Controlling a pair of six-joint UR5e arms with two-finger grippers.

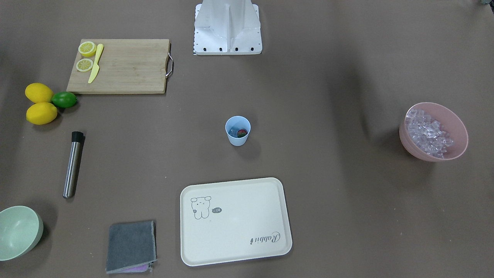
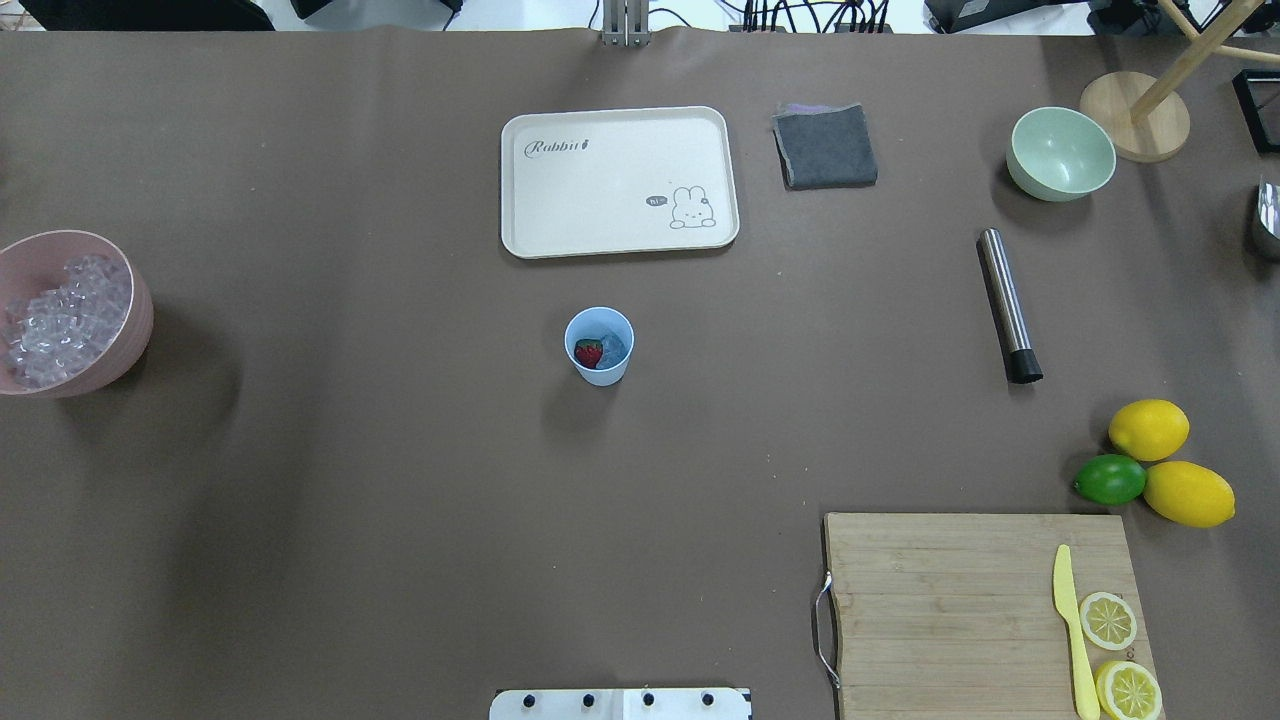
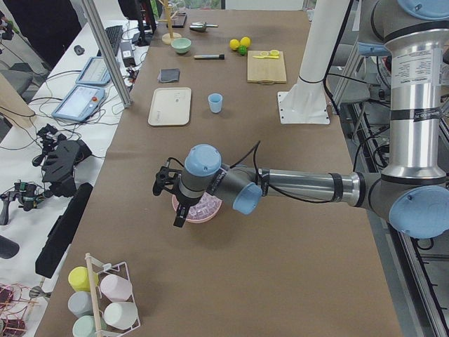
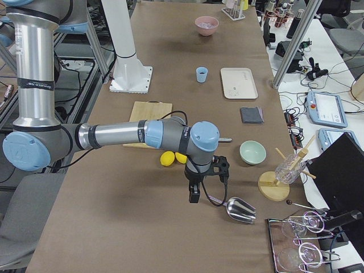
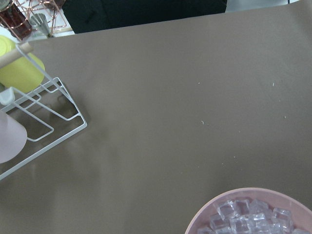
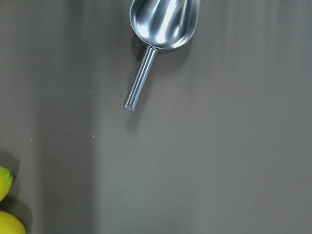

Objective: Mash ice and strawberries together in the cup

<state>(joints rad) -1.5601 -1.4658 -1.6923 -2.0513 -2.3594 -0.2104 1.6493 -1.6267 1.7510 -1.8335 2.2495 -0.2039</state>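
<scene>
Starting at the right gripper [image 4: 194, 199]: it points straight down over bare table, just beside the handle of a metal scoop [image 6: 165, 22]. Nothing is between the fingers in the wrist view, and they are spread wide. The arm is stretched out low and level, with the wrist bent down.

Next inward, past the lemons [image 2: 1150, 430], lies the steel rod [image 2: 1008, 305], flat on the table. Its long axis runs roughly toward and away from the robot, black tip at the robot's end. It is on the right arm's side, so the pickup looks like that arm's job: swing inward and close across the shaft.

Further on, mid-table, the cup [image 2: 599, 346] stands upright with the strawberry [image 2: 588, 352] and ice [image 2: 613, 346] inside.

Farthest off, the left gripper [image 3: 177, 216] hangs over the pink bowl [image 2: 135, 320]; it is wide open too.
</scene>
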